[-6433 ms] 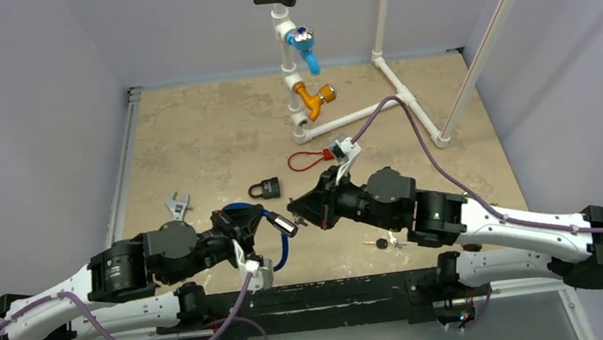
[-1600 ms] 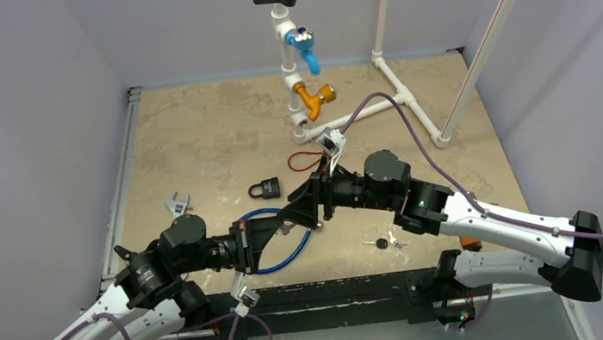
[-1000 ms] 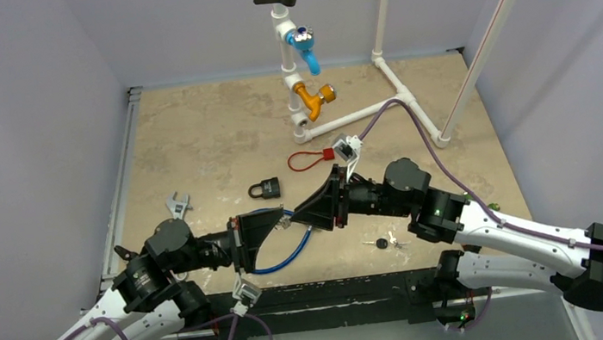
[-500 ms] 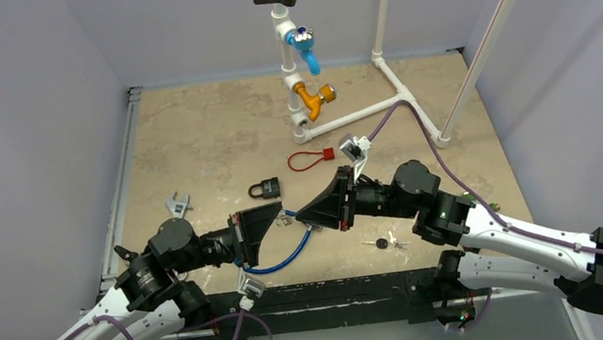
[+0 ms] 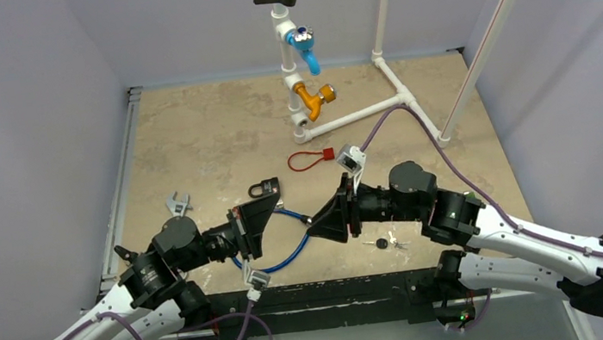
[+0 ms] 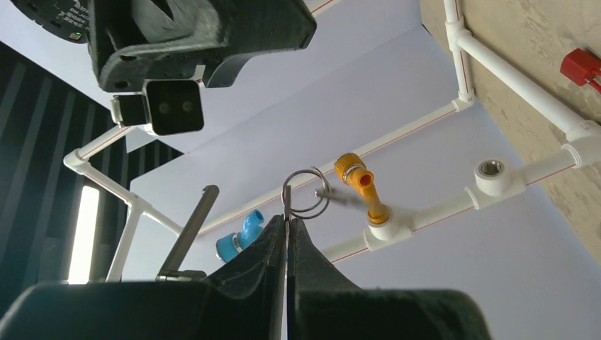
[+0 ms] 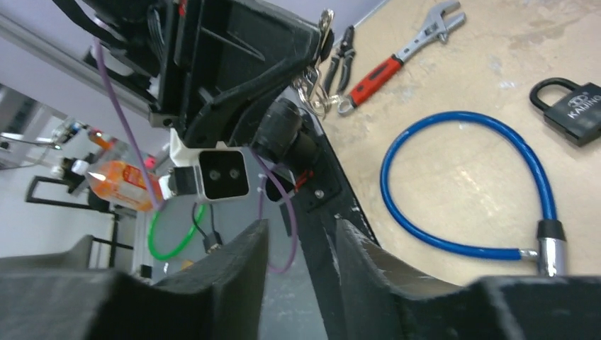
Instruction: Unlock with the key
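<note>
Adjustable wrench (image 5: 178, 205), black-handled pliers (image 7: 370, 75), red cable loop (image 5: 311, 159), white pipe frame (image 5: 383, 12), blue tap (image 5: 304, 46), yellow tap (image 5: 313, 97)

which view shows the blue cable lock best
Right wrist: the blue cable lock shows nearly its whole loop, up close on the table. Top external shows it small and partly covered; left wrist shows none of it.

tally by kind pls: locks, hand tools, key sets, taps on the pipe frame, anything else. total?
Locks: 2 (black padlock, blue cable lock)
Hand tools: 2 (wrench, black-handled pliers)
Key sets: 2 (held key set in the left pincer, table key set)
Taps: 2 (blue tap, orange tap)
Other: 1 (red cable tag)
Total: 9
</note>
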Robot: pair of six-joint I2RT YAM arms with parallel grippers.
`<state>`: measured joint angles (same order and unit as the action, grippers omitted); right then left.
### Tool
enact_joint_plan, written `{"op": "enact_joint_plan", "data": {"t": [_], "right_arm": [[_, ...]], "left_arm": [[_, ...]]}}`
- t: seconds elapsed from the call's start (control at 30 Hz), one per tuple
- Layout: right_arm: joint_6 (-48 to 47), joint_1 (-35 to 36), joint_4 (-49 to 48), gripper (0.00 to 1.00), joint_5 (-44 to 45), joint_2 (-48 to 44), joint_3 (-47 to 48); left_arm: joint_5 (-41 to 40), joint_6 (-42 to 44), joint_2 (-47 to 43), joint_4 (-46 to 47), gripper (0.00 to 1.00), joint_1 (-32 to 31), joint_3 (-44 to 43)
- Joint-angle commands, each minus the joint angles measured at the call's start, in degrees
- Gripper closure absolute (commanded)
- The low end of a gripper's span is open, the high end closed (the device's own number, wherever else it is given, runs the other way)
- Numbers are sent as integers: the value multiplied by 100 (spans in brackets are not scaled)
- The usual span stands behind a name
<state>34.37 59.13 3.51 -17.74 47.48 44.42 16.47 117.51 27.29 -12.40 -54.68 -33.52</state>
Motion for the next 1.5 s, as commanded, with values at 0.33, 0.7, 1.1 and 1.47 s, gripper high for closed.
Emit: {"op": "enact_joint_plan", "data": {"t": [0.33, 0.7, 1.1, 1.47], "right_arm": [[-386, -7, -499, 54, 826, 275, 970], [574, -72, -2211, 58, 557, 706, 170], [1373, -135, -3555, 74, 154, 1130, -276], [1451, -207, -3541, 78, 154, 1244, -365]], "left_arm": [[-85, 2677, 118, 623, 100, 18, 64], [44, 2686, 49, 854, 100, 18, 163], [76, 2679, 5, 916, 100, 18, 197], [94, 2698, 30, 973, 100, 18, 173]]}}
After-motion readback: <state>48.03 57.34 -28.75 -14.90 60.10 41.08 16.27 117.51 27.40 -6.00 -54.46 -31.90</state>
